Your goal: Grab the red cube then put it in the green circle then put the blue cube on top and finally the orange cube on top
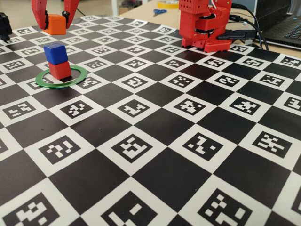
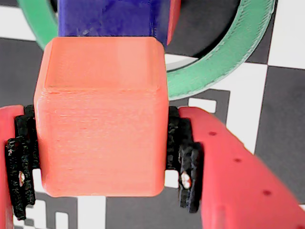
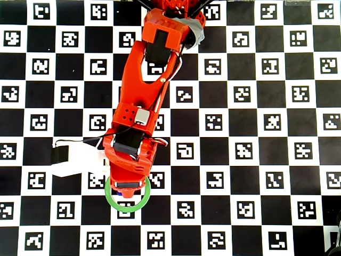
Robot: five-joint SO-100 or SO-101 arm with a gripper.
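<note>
Gripper (image 2: 101, 152) clamped on orange cube (image 2: 101, 117). Wrist view: black pads (image 2: 178, 157) pressed to both side faces, cube sits square betw. jaws, its front half sticking out past the pads. Fixed view: same cube (image 1: 55, 24) held off the surface, betw. red fingers, up and behind the stack.

Stack: blue cube (image 1: 56, 53) on red cube (image 1: 59, 69), red one inside green circle (image 1: 61, 76) on the checkered marker board (image 1: 155, 136) covering the desk. Blue looks twisted a bit rel. to red and shifted slightly toward the left of the fixed view. Not flush. Wrist view shows blue cube (image 2: 109, 19) just beyond orange, sliver of red at its right edge, ring arc (image 2: 214, 67) to the right.

Overhead: arm (image 3: 144, 101) reaches down over ring (image 3: 127, 201), covers the stack; cube tops not readable there.

Step, as judged: last one, orange onto blue; two of three placed.

Risks:
- Blue top already offset, so small landing area; orange set off-centre could tip.
- Descent too low or angled: cube edge or jaw nudges blue, topples both.
- Release w/ pads dragging could twist orange off.
- Stack hidden from overhead, so alignment rests on wrist and fixed views.
</note>
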